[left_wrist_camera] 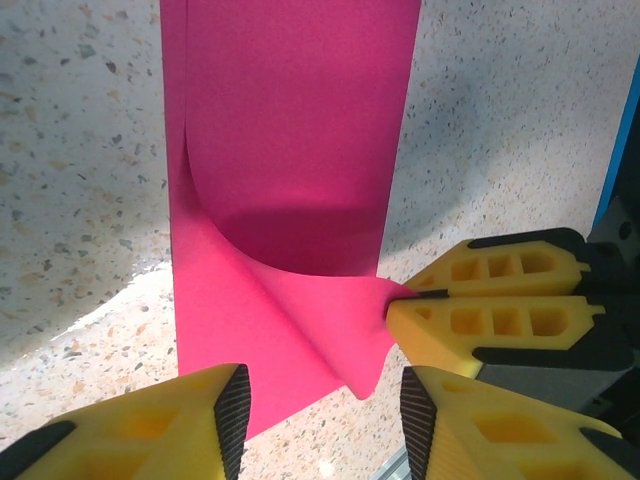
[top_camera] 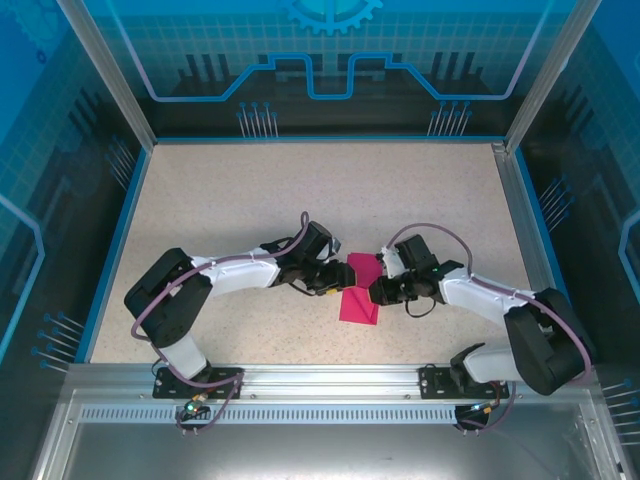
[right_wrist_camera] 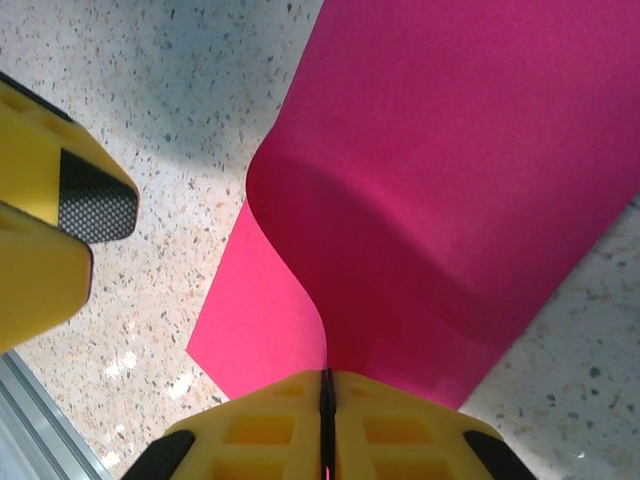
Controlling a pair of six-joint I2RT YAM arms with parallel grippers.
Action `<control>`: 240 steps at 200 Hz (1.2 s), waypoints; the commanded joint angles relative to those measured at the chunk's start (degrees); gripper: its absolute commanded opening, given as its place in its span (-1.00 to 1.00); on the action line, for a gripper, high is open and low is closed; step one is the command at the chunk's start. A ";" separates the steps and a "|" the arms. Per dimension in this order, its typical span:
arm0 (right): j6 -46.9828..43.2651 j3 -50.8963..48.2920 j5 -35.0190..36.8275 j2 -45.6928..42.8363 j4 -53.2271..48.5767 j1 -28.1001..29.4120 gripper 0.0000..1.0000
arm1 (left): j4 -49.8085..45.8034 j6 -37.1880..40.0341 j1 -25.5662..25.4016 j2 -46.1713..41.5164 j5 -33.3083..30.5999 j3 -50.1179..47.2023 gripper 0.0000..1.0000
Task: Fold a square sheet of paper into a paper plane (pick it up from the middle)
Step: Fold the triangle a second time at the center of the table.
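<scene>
- The thin, magenta-pink square sheet of paper (top_camera: 358, 300) is being held between the two arms, in the middle of the speckled beige table top (top_camera: 250, 200) and toward its near side.
- The sheet is being bent over into a big soft curl, and its lower part looks to be lying on the table.
- One edge of the sheet is being pinched by the yellow-fingered right gripper (right_wrist_camera: 325, 390), whose jaws are pressed shut on it.
- The left gripper (left_wrist_camera: 322, 385) is partly open and is being closed. Its jaws are standing apart around a loose corner of the sheet, and nothing is being gripped by it.
- Only a thin bit of paper is being pinched, so the sheet may be pulled out of the right jaws by a quick move.
- The curl is not being lined up by anything, so a crooked crease may be pressed in if it is pushed flat now.
- The loose corner may be crumpled if the left jaws are closed on it at a slant.
- The paper may be torn if both ends are pulled apart.
</scene>
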 commanded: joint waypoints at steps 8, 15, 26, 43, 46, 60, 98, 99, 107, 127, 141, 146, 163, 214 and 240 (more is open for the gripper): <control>-0.64 2.49 1.81 2.34 -2.37 -0.86 -0.80 | -2.19 1.33 -0.87 0.35 -1.12 0.36 -0.09; -0.66 2.74 2.17 2.72 -2.55 -0.85 -0.80 | -2.17 1.39 -0.89 0.35 -1.08 0.40 -0.11; -0.63 3.08 2.45 3.28 -2.86 -0.87 -0.79 | -2.29 1.40 -0.98 0.48 -1.25 0.49 -0.12; -0.67 3.48 2.69 3.67 -3.24 -0.87 -0.79 | -2.41 1.44 -1.12 0.64 -1.28 0.66 -0.14; -0.59 3.50 2.73 3.63 -3.27 -0.81 -0.79 | -2.49 1.46 -1.15 0.74 -1.26 0.67 -0.14; -0.20 3.52 3.19 3.44 -3.71 -0.80 -0.79 | -2.42 1.46 -1.23 0.86 -1.22 0.74 -0.15; 0.61 3.28 4.55 2.29 -4.87 -0.79 -0.77 | -2.42 1.51 -1.64 1.44 -0.95 1.19 -0.16; 0.56 3.30 4.57 2.28 -4.86 -0.75 -0.77 | -2.41 1.51 -1.62 1.42 -0.93 1.19 -0.16; 0.34 3.37 4.56 2.36 -4.76 -0.62 -0.76 | -2.41 1.59 -1.69 1.73 -0.83 1.45 -0.17; -0.04 4.06 4.86 3.25 -5.12 -0.63 -0.76 | -2.42 1.29 -2.04 2.23 -0.67 1.98 -0.22; -0.71 4.66 4.85 3.98 -5.10 -0.53 -0.76 | -2.02 0.94 -2.28 2.58 -0.49 2.17 -0.26; -0.86 4.81 4.88 4.19 -5.27 -0.53 -0.76 | -1.91 0.76 -2.34 2.70 -0.51 2.24 -0.27; -1.49 5.22 5.07 4.59 -5.38 -0.53 -0.75 | -1.58 0.31 -2.48 2.94 -0.82 2.25 -0.29; -2.79 6.55 5.60 6.00 -6.83 -0.53 -0.74 | -1.00 -0.16 -2.68 3.60 -0.73 2.58 -0.31; -2.87 7.01 6.43 6.65 -7.23 -0.51 -0.74 | -0.96 -0.12 -2.74 3.57 -0.62 2.75 -0.31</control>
